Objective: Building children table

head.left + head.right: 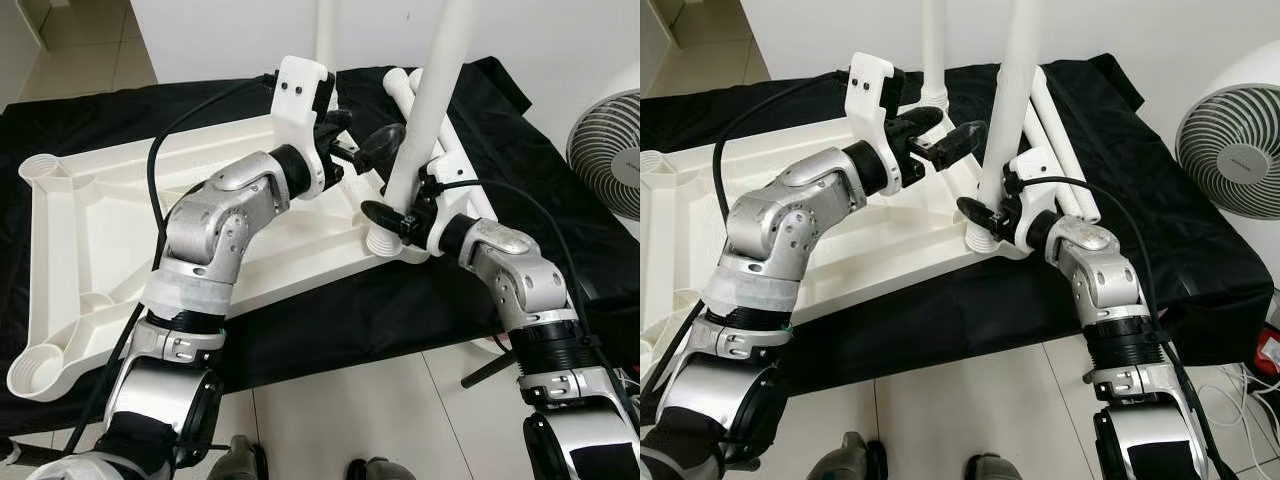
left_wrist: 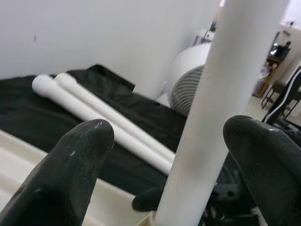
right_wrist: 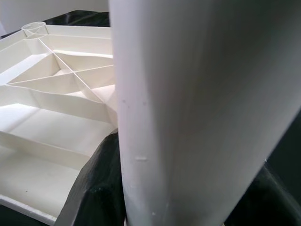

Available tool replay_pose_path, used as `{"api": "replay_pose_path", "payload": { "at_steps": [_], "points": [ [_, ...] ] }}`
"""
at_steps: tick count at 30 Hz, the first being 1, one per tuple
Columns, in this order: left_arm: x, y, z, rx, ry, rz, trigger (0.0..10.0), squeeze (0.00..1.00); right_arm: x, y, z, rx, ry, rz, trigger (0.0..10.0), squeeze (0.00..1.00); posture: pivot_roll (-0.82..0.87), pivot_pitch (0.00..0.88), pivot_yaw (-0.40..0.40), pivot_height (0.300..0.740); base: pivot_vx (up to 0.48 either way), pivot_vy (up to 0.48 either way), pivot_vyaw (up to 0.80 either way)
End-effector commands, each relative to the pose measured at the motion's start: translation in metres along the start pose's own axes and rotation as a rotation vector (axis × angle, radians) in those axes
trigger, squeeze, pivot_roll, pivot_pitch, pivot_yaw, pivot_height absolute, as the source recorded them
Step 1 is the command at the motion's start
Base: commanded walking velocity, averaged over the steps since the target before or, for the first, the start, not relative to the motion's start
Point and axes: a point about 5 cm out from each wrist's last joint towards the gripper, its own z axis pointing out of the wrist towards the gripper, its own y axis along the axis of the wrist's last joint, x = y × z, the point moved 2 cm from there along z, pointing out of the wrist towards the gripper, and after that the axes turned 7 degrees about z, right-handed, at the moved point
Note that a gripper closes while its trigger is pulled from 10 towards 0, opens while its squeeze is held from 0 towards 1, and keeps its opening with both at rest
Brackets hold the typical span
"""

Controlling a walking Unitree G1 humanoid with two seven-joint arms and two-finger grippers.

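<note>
Where right claw (image 1: 392, 214) grips, leg (image 1: 425, 110) cropped

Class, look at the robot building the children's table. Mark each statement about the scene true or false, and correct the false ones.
1. The tabletop lies upside down on a black cloth. True.
2. The right hand grips the upright leg near its base. True.
3. The left hand is shut on that leg. False: its fingers are spread on either side of it, open.
4. Two spare legs lie on the cloth. True.
5. A fan stands on the robot's left. False: it stands on its right.
6. Every corner socket holds a leg. False: the near left socket is empty.
</note>
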Motion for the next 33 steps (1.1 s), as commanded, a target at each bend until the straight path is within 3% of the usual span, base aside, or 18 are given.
{"api": "replay_pose_path", "payload": {
  "at_steps": [1,14,21,33],
  "points": [
    [-0.016,0.011,-0.001,-0.045,-0.145,-0.006,10.0,0.0,0.0,0.002,0.002,-0.005,0.008,-0.012,10.0,0.0,-0.08,0.068,0.026,0.74,0.0,0.0,0.0],
    [-0.031,0.011,-0.003,-0.043,-0.248,0.044,10.0,0.0,0.008,-0.001,0.01,0.016,0.044,-0.023,10.0,0.0,-0.07,0.054,0.034,0.74,0.0,0.0,0.0],
    [-0.024,0.006,0.012,0.012,-0.164,0.07,10.0,0.0,0.024,-0.005,0.011,0.079,0.152,-0.076,10.0,0.0,-0.08,0.057,0.043,0.74,0.0,0.0,0.0],
    [-0.013,0.011,0.02,0.038,-0.087,0.05,10.0,0.0,0.026,-0.013,0.005,0.156,0.199,-0.125,10.0,0.0,-0.09,0.06,0.047,0.74,0.0,0.0,0.0]
  ]
}}
